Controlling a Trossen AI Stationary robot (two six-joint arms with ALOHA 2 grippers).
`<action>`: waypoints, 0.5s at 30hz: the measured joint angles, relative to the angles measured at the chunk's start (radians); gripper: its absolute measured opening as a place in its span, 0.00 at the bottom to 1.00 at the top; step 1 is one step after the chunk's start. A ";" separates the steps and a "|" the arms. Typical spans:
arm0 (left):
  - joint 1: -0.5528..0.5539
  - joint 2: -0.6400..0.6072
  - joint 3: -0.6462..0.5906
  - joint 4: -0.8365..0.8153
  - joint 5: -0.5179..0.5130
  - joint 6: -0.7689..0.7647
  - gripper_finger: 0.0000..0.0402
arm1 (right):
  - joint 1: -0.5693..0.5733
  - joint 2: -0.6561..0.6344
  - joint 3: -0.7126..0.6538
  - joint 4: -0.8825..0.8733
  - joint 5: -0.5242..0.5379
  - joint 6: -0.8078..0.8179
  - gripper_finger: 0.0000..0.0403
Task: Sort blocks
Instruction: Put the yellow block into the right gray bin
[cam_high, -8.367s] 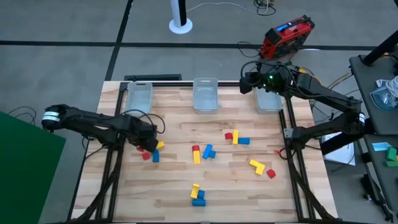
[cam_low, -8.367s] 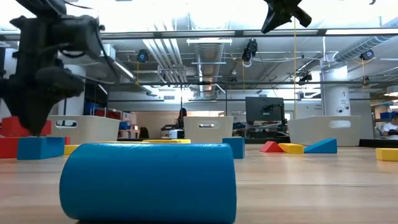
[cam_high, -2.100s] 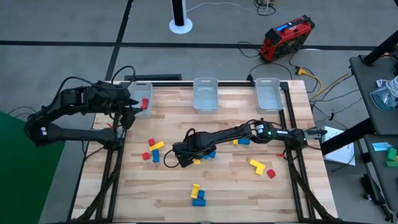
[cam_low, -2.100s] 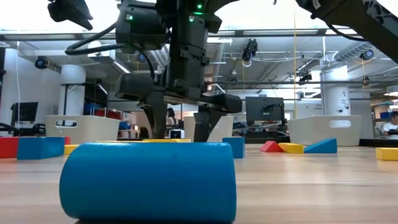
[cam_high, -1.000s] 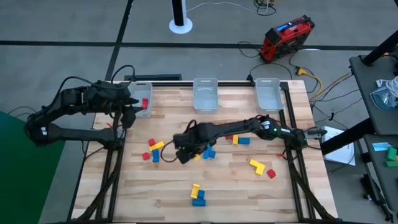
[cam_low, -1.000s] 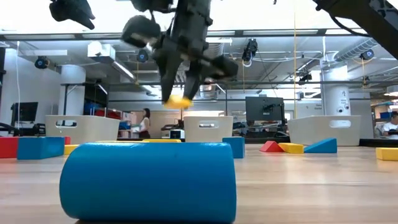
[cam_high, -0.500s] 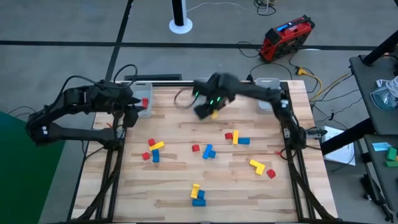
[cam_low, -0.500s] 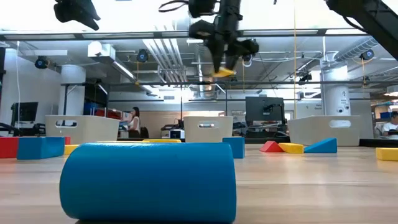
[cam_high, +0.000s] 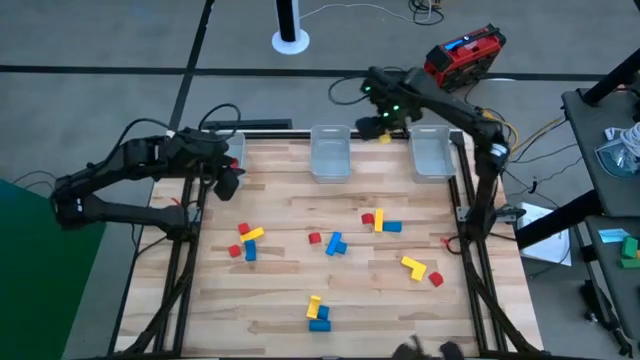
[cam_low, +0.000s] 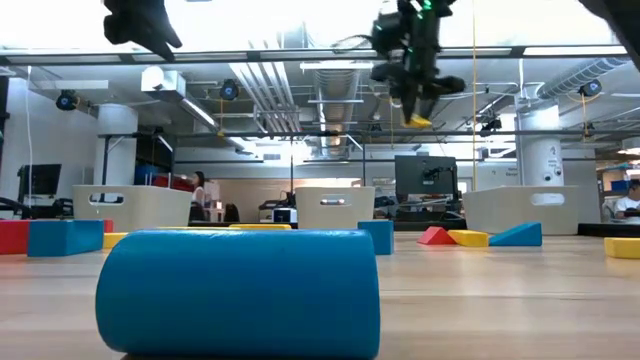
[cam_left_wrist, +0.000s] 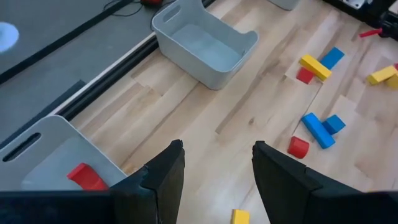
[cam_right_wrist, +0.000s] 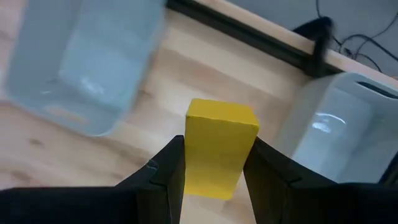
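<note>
Now the right end effector (cam_high: 384, 130) holds a yellow block (cam_right_wrist: 221, 147) pinched between its fingers, high above the bench's (cam_high: 400, 310) far edge.
The block's long axis runs straight out along the fingers, between the middle bin (cam_high: 330, 153) and the right bin (cam_high: 432, 152). The left end effector (cam_left_wrist: 214, 163) hangs spread and empty beside the left bin (cam_left_wrist: 37, 155).

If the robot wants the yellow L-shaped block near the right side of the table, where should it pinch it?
Probably from straight above, across the long leg of the yellow L-shaped block, with a finger on each long flat side. It lies flat on the table with bare wood along that leg, whereas a red block sits close to the short end, so that corner is crowded.
</note>
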 joint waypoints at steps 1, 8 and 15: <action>0.000 0.001 0.000 0.000 -0.003 -0.012 0.41 | -0.028 -0.027 -0.050 0.026 -0.003 -0.010 0.31; 0.000 0.000 0.000 0.000 -0.006 -0.052 0.41 | -0.199 -0.203 -0.418 0.215 -0.042 -0.018 0.31; 0.008 0.005 0.000 0.000 -0.029 -0.065 0.41 | -0.274 -0.276 -0.600 0.201 0.005 -0.002 0.31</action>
